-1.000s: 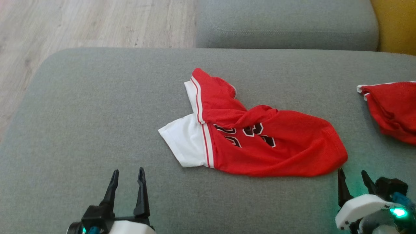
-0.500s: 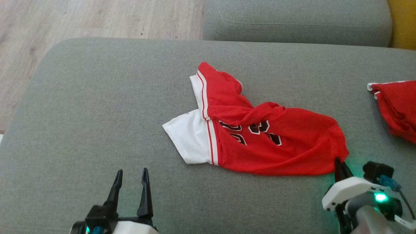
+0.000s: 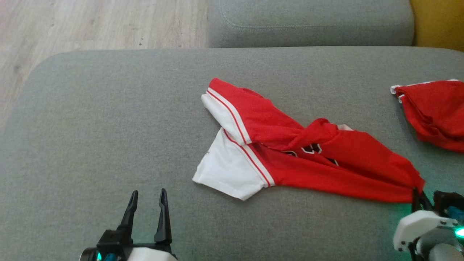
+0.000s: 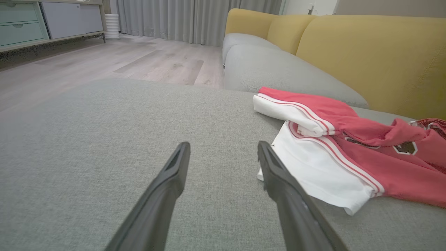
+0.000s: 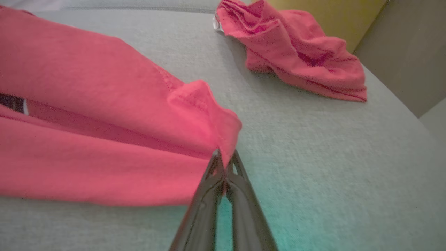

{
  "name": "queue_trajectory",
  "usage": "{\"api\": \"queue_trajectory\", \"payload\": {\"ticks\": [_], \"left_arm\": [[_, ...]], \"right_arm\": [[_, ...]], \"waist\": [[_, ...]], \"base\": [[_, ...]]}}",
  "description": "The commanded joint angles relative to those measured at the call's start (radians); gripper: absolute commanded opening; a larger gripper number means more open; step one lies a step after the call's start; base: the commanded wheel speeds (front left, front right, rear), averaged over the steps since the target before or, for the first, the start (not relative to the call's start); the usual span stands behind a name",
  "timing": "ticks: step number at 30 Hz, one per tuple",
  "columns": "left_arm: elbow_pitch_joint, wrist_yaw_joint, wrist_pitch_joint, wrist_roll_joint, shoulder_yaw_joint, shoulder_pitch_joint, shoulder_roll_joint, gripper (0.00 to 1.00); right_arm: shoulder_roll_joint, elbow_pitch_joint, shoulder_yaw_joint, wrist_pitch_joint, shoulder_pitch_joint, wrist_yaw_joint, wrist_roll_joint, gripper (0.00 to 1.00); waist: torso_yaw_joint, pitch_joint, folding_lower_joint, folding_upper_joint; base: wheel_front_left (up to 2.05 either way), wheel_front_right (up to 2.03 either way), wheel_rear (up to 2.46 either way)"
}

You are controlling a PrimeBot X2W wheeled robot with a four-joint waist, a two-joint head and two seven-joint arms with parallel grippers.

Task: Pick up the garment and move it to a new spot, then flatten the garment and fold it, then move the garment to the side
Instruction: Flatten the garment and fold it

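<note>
The garment (image 3: 290, 156) is a red jersey with white sleeves and dark numbers, lying crumpled on the grey couch seat (image 3: 108, 119). It also appears in the left wrist view (image 4: 348, 146) and the right wrist view (image 5: 87, 115). My right gripper (image 3: 417, 191) is shut on the garment's right corner, with a fold of red cloth pinched between its tips (image 5: 224, 157). My left gripper (image 3: 146, 197) is open and holds nothing, low on the seat to the left of the white sleeve (image 4: 223, 153).
A second red garment (image 3: 435, 112) lies bunched at the seat's right side (image 5: 296, 59). Another grey cushion (image 3: 308, 21) and yellow backrest (image 4: 366, 55) lie beyond. Wooden floor (image 3: 90, 21) is off the seat's far left edge.
My right gripper closed on the garment's right corner and pulled it right and toward me, stretching the cloth. The head camera also shifted. The left gripper stayed open and still.
</note>
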Motion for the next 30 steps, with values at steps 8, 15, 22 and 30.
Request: {"api": "queue_trajectory", "payload": {"ticks": [8,15,22,30], "left_arm": [[-0.017,0.003,-0.016,-0.007,0.028,-0.049,0.004,1.00],[-0.014,0.002,-0.018,-0.008,0.030,-0.060,0.003,1.00],[-0.012,-0.001,-0.019,-0.007,0.032,-0.084,-0.003,1.00],[-0.005,-0.007,-0.020,-0.004,0.037,-0.102,-0.011,1.00]], "right_arm": [[-0.006,-0.091,0.099,-0.020,-0.020,0.003,0.075,1.00],[-0.006,-0.166,0.294,0.046,-0.035,0.003,0.145,1.00],[-0.006,-0.125,0.356,0.142,-0.114,0.003,0.065,0.90],[-0.006,-0.021,0.322,0.162,-0.226,0.003,-0.010,0.00]], "waist": [[-0.002,0.010,0.0000,-0.0001],[0.016,0.023,0.0000,-0.0001],[0.052,0.052,0.0000,-0.0001],[0.083,0.083,0.0000,-0.0001]], "base": [[0.00,0.00,0.00],[0.00,0.00,0.00],[0.00,0.00,0.00],[0.00,0.00,0.00]]}}
